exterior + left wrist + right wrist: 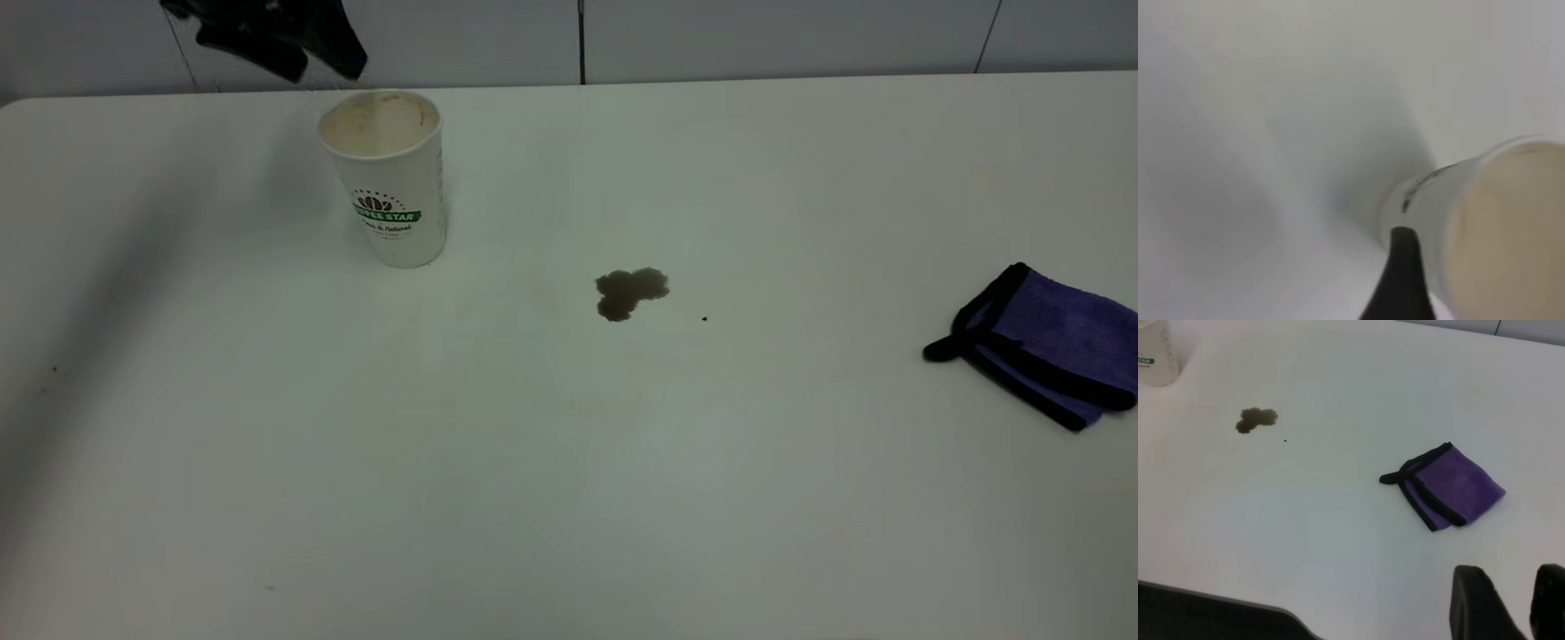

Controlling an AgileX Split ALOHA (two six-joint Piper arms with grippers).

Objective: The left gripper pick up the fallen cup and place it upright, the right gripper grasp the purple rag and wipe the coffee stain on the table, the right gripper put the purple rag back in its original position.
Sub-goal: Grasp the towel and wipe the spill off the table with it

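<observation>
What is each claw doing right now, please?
Left claw: above and behind the upright coffee cup, holding nothing; open.
Right claw: open, empty, near the purple rag.

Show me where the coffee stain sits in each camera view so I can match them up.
Exterior view: the coffee stain lies near the middle of the table, between the cup and the purple rag.
Left wrist view: not in it; only the cup, table and a claw finger show.
Right wrist view: the stain appears in the upper left part.
Shared landmark: the upright cup.
</observation>
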